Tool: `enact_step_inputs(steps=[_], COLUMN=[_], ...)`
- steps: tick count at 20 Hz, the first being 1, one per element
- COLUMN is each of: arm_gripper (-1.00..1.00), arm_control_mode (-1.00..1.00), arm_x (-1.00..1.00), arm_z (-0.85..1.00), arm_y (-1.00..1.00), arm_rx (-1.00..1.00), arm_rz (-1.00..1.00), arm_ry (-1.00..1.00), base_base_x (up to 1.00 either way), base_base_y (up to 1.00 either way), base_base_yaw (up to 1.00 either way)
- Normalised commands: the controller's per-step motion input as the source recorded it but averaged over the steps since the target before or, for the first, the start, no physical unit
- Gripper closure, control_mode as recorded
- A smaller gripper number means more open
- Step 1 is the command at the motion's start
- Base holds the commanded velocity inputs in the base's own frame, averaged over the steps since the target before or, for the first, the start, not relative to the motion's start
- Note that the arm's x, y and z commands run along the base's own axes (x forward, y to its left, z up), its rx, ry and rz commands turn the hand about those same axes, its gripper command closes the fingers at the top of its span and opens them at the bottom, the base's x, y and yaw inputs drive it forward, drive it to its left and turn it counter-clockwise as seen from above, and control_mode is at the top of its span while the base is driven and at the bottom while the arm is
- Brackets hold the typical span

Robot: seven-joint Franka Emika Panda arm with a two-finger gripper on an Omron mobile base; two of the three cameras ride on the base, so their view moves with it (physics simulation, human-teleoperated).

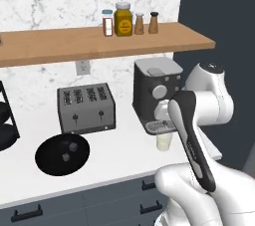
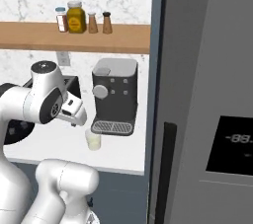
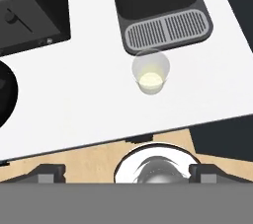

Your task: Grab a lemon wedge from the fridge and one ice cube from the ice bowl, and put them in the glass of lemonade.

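The glass of lemonade (image 3: 151,72) stands upright on the white counter (image 3: 89,99), its long axis vertical, just in front of the coffee machine (image 1: 155,88) drip tray, which lies at its 12 o'clock in the hand view. At about 9 o'clock in the left base view sits the ice bowl (image 1: 62,154) holding two ice cubes (image 1: 72,146), behind it the toaster (image 1: 85,108). The fridge (image 2: 207,94) display shows faint digits, unreadable. The gripper (image 3: 126,171) has its fingertips (image 3: 49,171) spread wide, holding nothing. Shelf jar (image 1: 123,19) labels are illegible.

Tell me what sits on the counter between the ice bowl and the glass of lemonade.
Nothing: in the left base view, bare white counter runs from the ice bowl to the glass of lemonade. The toaster stands farther back, behind that line.
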Motion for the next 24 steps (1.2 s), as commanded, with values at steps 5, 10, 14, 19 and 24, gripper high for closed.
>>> enact_step_inputs(steps=[5,10,14,19,24], arm_gripper=[-1.00,-1.00,-1.00,-1.00,-1.00], arm_control_mode=[1.00,1.00,1.00,1.00,1.00], arm_x=[0.00,0.00,0.00,0.00,0.00], arm_z=[0.00,0.00,0.00,0.00,0.00], arm_y=[0.00,0.00,0.00,0.00,0.00], arm_rx=[0.00,0.00,0.00,0.00,0.00], arm_rz=[0.00,0.00,0.00,0.00,0.00], arm_ry=[0.00,0.00,0.00,0.00,0.00], base_base_x=[0.24,0.00,-0.60,-0.15,0.53], base_base_y=[0.94,0.96,0.66,0.69,0.16], base_base_yaw=[0.00,0.01,0.02,0.09,0.11])
